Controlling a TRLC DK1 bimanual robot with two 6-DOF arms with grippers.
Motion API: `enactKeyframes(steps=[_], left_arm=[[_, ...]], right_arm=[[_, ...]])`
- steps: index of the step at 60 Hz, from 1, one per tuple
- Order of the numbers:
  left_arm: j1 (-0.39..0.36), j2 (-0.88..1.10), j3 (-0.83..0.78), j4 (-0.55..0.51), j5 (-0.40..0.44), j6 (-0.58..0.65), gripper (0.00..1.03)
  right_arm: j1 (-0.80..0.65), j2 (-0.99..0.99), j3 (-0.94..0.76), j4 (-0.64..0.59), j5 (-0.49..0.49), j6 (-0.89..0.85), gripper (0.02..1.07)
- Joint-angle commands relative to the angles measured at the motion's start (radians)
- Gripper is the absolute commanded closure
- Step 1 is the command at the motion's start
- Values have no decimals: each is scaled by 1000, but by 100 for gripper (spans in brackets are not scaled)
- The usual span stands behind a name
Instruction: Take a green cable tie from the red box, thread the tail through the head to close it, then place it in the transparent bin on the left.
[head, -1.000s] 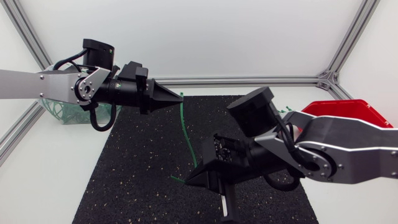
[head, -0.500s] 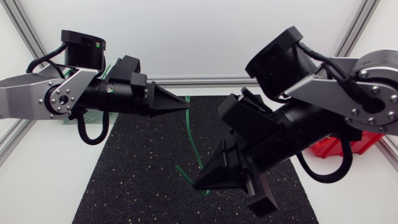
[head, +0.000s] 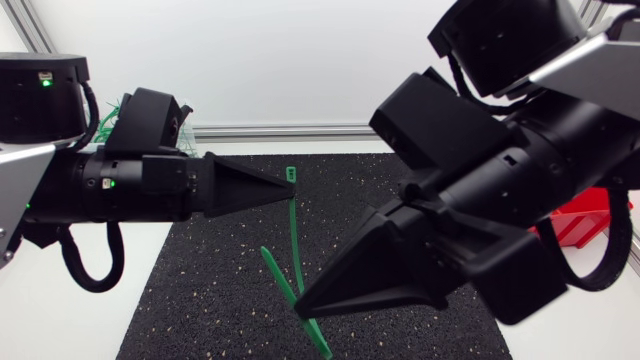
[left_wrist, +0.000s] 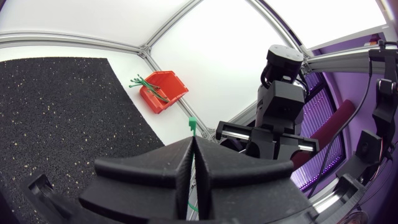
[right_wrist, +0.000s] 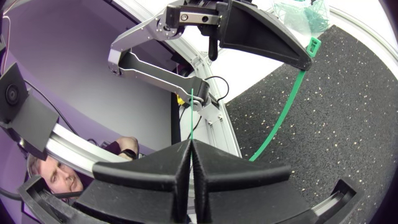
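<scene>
1. Green cable tie (head: 296, 235), just one, is strung between my two pincers above the black mat (head: 210, 300) on the white tabletop (head: 60, 335).
2. My left pincer (head: 288, 188) has its fingers pressed together on the strap just below the tie's square head (head: 290, 175), which pokes out past the tips.
3. From there the strap hangs toward 6 o'clock to my right pincer (head: 298, 308), which is pinched tight on it. Loose lengths stick out from the tips toward 11 and 5 o'clock.
4. One red box (head: 580, 218) sits at the mat's 3 o'clock, mostly behind my right arm. The left wrist view shows spare ties (left_wrist: 149, 84) in it, too bunched to count.
5. One transparent bin (right_wrist: 289, 12) shows in the right wrist view, beyond the left pincer, with a green tangle (right_wrist: 311, 14) inside.
</scene>
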Motion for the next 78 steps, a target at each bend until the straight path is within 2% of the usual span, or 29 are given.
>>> enactKeyframes(steps=[1, 15, 22, 25, 29, 43, 56, 66, 78], left_arm=[[-19, -61, -50, 9, -13, -35, 100], [-70, -147, -114, 40, -78, -60, 100], [-110, -165, -134, 60, -116, -60, 100], [-117, -170, -136, 63, -127, -58, 100], [-124, -177, -139, 70, -133, -58, 100], [-154, -223, -169, 112, -210, -40, 100], [-157, -262, -209, 188, -242, -41, 100], [-193, -271, -226, 210, -271, -58, 100], [-228, -269, -237, 247, -317, -77, 100]], right_arm=[[20, -19, 32, 0, -8, 108, 102], [24, -24, 57, 9, -9, 351, 102], [16, -59, 23, 104, -9, 516, 102], [24, -56, -8, 145, -46, 592, 102], [13, -45, -14, 141, -58, 656, 102], [-30, -19, 38, 132, -116, 736, 102], [-79, 7, 78, 101, -166, 797, 102], [-101, 4, 96, 95, -164, 886, 102], [-101, 28, 129, 70, -166, 911, 102]])
